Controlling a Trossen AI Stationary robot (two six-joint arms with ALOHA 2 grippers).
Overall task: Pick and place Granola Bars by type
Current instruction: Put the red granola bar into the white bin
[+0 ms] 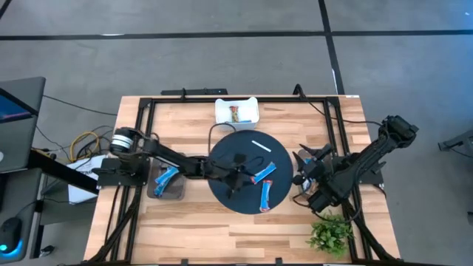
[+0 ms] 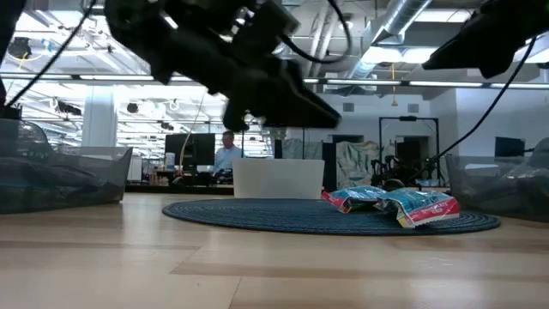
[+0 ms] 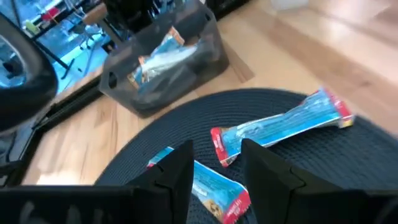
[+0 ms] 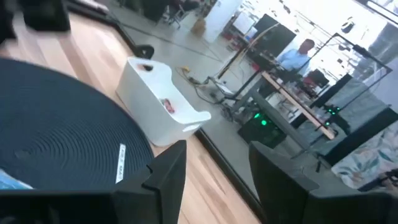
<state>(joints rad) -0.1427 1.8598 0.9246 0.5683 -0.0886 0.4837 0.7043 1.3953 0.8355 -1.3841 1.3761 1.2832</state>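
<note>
on the round dark mat (image 1: 222,193) i see two blue bars (image 1: 264,174) left to sort, one already in the grey bin (image 1: 167,191), my left gripper (image 3: 214,168) spread above them.

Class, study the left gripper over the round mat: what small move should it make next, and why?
Probably lower the left gripper onto the blue bar just beneath its fingers. It is open above the dark mat, holding nothing; two blue bars lie unsorted there, and the grey bin beside the mat already holds a blue one.
</note>
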